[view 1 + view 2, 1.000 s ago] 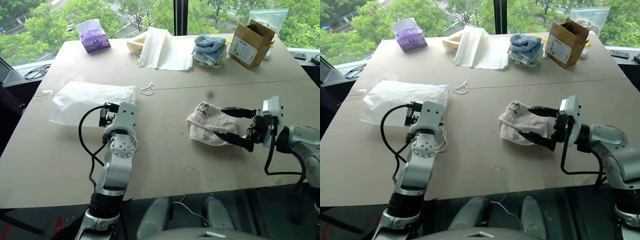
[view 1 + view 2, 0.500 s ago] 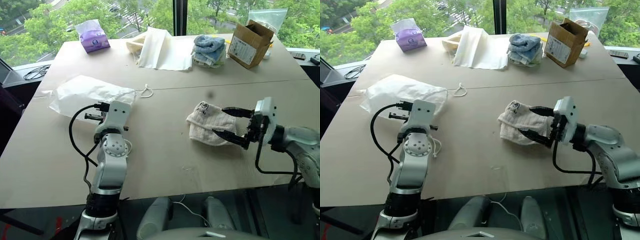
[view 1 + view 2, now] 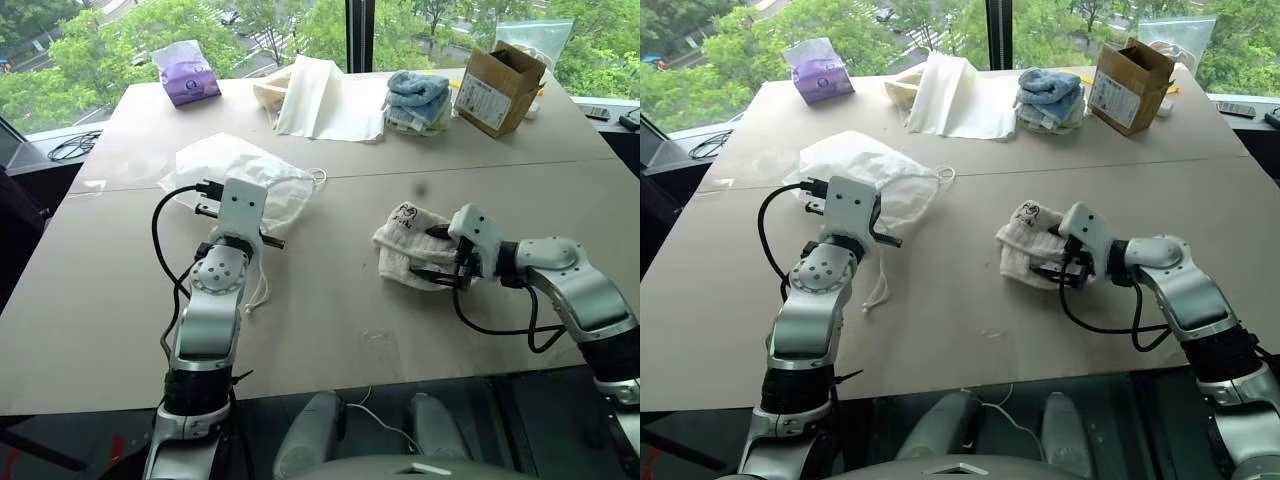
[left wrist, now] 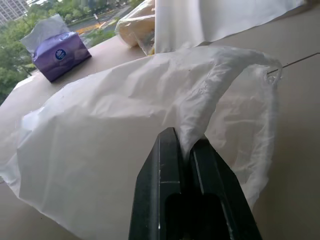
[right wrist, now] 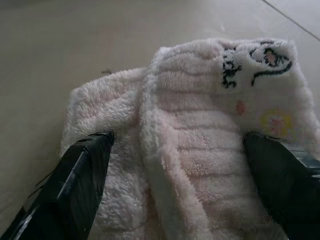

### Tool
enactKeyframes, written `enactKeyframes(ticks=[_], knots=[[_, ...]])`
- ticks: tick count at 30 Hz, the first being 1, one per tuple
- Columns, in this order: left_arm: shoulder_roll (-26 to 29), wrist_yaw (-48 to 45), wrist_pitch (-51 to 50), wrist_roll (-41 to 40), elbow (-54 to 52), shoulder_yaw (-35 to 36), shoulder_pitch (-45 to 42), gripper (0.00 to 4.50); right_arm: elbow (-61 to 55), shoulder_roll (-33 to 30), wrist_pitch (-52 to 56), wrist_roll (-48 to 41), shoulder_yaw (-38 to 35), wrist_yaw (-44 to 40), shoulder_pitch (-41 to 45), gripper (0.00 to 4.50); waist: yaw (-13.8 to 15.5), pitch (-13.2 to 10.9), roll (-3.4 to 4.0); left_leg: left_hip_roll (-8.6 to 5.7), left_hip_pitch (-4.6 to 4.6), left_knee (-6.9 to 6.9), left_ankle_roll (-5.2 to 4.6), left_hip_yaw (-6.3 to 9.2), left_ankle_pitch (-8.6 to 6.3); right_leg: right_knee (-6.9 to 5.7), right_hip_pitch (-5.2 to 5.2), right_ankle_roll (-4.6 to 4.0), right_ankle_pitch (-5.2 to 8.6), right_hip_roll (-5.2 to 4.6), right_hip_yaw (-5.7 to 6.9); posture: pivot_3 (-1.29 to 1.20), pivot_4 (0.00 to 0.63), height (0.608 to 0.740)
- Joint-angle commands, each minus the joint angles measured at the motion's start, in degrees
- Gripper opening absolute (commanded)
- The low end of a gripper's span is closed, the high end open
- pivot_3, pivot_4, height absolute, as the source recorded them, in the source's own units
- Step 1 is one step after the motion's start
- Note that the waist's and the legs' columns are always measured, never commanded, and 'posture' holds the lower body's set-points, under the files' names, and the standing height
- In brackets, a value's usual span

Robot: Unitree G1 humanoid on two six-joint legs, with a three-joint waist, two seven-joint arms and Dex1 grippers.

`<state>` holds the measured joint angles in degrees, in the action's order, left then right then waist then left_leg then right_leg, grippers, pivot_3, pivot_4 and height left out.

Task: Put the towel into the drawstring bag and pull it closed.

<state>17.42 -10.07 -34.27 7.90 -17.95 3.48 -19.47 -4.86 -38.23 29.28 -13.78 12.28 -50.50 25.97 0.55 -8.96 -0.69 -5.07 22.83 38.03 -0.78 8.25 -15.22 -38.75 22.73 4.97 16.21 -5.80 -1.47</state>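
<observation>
The towel [image 3: 412, 254] lies bunched on the table [image 3: 330, 330] right of centre, its dark printed mark turned up at the far edge, well apart from the drawstring bag [image 3: 245, 180], which sits left of centre with its mouth and cord facing the towel. The right gripper [image 3: 440, 262] has its two fingers spread wide, one on each side of the towel's near end; the right wrist view shows a black finger [image 5: 82, 172] against each flank of the ribbed cloth, not yet closed on it. The left gripper [image 4: 189, 150] is clamped on a thin fold of the bag near its mouth, and the fabric rises off the table from that pinch. Risks, as judged from this layout: the right fingers bracket only part of a loosely folded cloth, so closing here may catch one layer and let the rest trail or unfold, which would make it awkward to pass through the mouth. The left pinch appears to hold a single small fold of thin, slippery fabric; if it takes both walls of the bag together, the mouth will stay flat and the towel will have no opening to enter, and a light pull could slip the fold free. The loose cord [image 3: 255, 296] hanging beside the left arm could snag. Behind them, the cream sheet [image 3: 325, 98], blue towels [image 3: 418, 95], cardboard box [image 3: 500, 88] and purple tissue pack [image 3: 187, 75] stand well clear and pose no obstruction.
</observation>
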Motion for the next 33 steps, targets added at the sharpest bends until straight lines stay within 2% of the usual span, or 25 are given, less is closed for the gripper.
enactKeyframes(ticks=[1, 9, 14, 17, 19, 20, 22, 23, 26, 27, 31, 33], knots=[[1.9, -2.3, -0.5, -2.0, -2.9, 1.3, -2.9, 0.08, 1.3, -1.2, 3.5, 3.8, 2.3, 0.5, 1.8, 4.5, 0.0, 0.0, 0.0, 0.0, 0.0, 0.05, 0.0, 0.01, 0.0, -0.04, -0.01, 0.0, 0.0, 0.0, 0.01, 0.0, 0.15, 0.74], [4.1, -5.5, -0.7, -6.0, -1.2, 2.3, -6.9, 0.08, 3.3, -0.9, 10.5, 8.6, 5.0, 3.2, 3.8, 4.5, 0.1, 0.0, -0.05, -0.01, -0.01, 0.22, 0.0, 0.06, 0.0, -0.1, -0.09, 0.0, 0.0, 0.01, 0.04, 0.0, 0.15, 0.74], [4.2, -8.3, -2.3, -10.0, -1.2, 2.5, -9.7, 0.08, 4.7, 0.6, 21.8, 9.6, 5.2, 7.2, 5.4, 4.5, 0.1, 0.2, -0.21, -0.02, -0.08, 0.28, 0.0, 0.08, 0.0, -0.12, -0.15, -0.01, -0.01, 0.02, 0.06, 0.0, 0.15, 0.74], [4.1, -9.9, -4.2, -13.2, -1.6, 3.1, -10.7, 0.0, 5.3, 0.2, 24.5, 9.6, 6.0, 7.5, 6.1, 3.63, 0.3, 0.3, -0.33, -0.04, -0.16, 0.29, 0.02, 0.14, 0.01, -0.13, -0.24, -0.02, -0.03, 0.02, 0.1, 0.0, 0.15, 0.74], [4.4, -11.6, -5.4, -15.8, -2.0, 3.7, -11.3, 0.0, 4.8, 0.4, 25.7, 9.0, 5.7, 7.5, 6.1, 2.59, 0.3, 0.3, -0.37, -0.15, -0.18, 0.3, 0.01, 0.21, 0.02, -0.12, -0.3, 0.0, -0.05, -0.04, 0.14, 0.0, 0.15, 0.74], [4.7, -12.1, -5.8, -16.7, -1.9, 3.9, -11.5, 0.0, 4.4, 0.5, 26.3, 8.8, 5.7, 7.5, 6.0, 2.41, 0.3, 0.4, -0.39, -0.16, -0.18, 0.3, 0.01, 0.21, 0.01, -0.12, -0.31, 0.01, -0.05, -0.05, 0.15, 0.0, 0.15, 0.74], [4.8, -12.4, -6.8, -18.2, -1.4, 4.7, -12.3, 0.0, 3.4, 0.4, 27.2, 8.2, 5.5, 7.4, 5.6, 1.64, 0.3, 0.4, -0.42, -0.19, -0.18, 0.3, 0.0, 0.25, 0.01, -0.12, -0.3, 0.02, -0.05, -0.07, 0.17, 0.0, 0.15, 0.74], [4.8, -12.4, -7.3, -18.9, -1.2, 5.0, -12.6, 0.0, 3.0, 0.4, 27.5, 8.0, 5.4, 7.3, 5.4, 1.03, 0.3, 0.4, -0.42, -0.2, -0.17, 0.3, 0.01, 0.29, 0.02, -0.12, -0.31, 0.02, -0.05, -0.08, 0.21, 0.0, 0.15, 0.74], [4.2, -12.1, -9.4, -21.6, -0.2, 6.4, -14.4, 0.0, 1.6, -0.1, 28.2, 7.7, 5.1, 7.3, 4.7, 0.21, 0.3, 0.4, -0.42, -0.21, -0.17, 0.3, 0.01, 0.33, 0.02, -0.11, -0.33, 0.02, -0.05, -0.09, 0.24, 0.0, 0.15, 0.74], [4.0, -12.1, -9.9, -22.4, 0.2, 6.6, -14.9, 0.0, 1.0, -0.1, 28.2, 7.6, 4.7, 7.5, 4.5, 0.01, 0.3, 0.4, -0.42, -0.21, -0.17, 0.3, 0.01, 0.33, 0.02, -0.11, -0.33, 0.03, -0.05, -0.1, 0.25, 0.0, 0.15, 0.74], [4.3, -12.3, -10.4, -23.7, 1.7, 6.2, -15.6, 0.0, -2.4, 0.6, 27.5, 4.6, 0.6, 6.9, 4.4, 0.01, 0.4, 0.4, -0.42, -0.25, -0.16, 0.28, 0.0, 0.37, 0.01, -0.09, -0.33, 0.03, -0.05, -0.13, 0.28, 0.0, 0.15, 0.74], [4.5, -12.4, -10.1, -24.0, 2.5, 5.9, -15.9, 0.0, -6.8, -0.3, 28.8, -0.3, -1.7, 2.7, 4.5, 0.01, 0.4, 0.3, -0.42, -0.25, -0.07, 0.29, 0.0, 0.4, 0.02, -0.08, -0.29, 0.03, -0.05, -0.13, 0.29, 0.0, 0.15, 0.74]])
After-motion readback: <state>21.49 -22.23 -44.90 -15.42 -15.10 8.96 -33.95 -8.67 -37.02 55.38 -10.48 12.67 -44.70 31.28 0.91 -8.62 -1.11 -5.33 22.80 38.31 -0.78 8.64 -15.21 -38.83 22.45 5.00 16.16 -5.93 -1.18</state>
